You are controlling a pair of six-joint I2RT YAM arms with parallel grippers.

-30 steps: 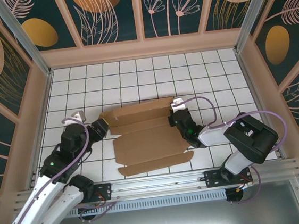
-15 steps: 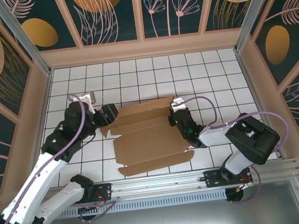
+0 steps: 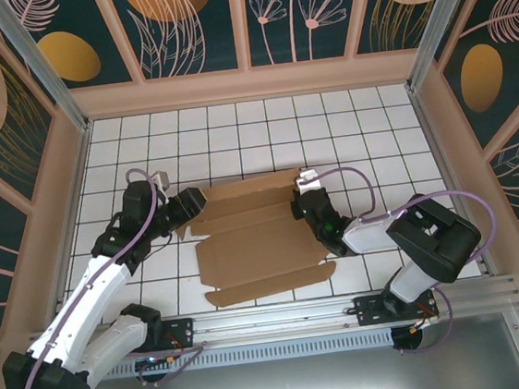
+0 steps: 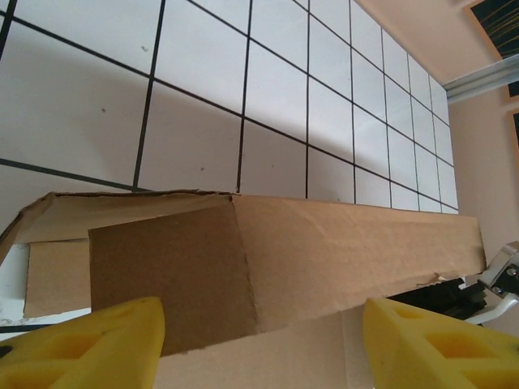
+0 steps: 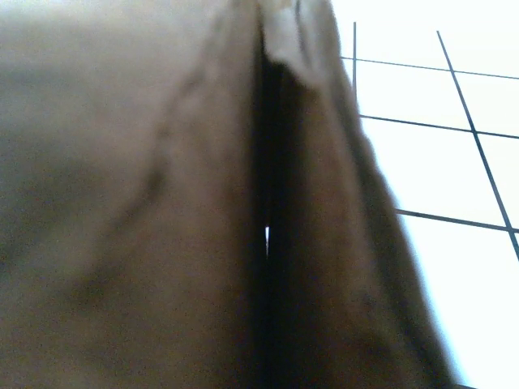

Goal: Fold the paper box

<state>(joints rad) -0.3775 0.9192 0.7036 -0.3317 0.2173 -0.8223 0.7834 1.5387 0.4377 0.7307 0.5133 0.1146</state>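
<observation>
Between left pincer (image 3: 188, 205) and right pincer (image 3: 299, 205) | paper box (image 3: 251, 242) lies unfolded

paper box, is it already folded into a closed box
No, the paper box lies spread out as a mostly flat open sheet.

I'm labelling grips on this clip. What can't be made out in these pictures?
- Right end effector, top view: its tip meets the edge of the paper box, too small to tell open or shut.
- Right wrist view: the paper box is so close it blurs, hiding the grip.
- Left end effector, left wrist view: yellow fingers cut off by the bottom edge; contact with the box unclear.
</observation>
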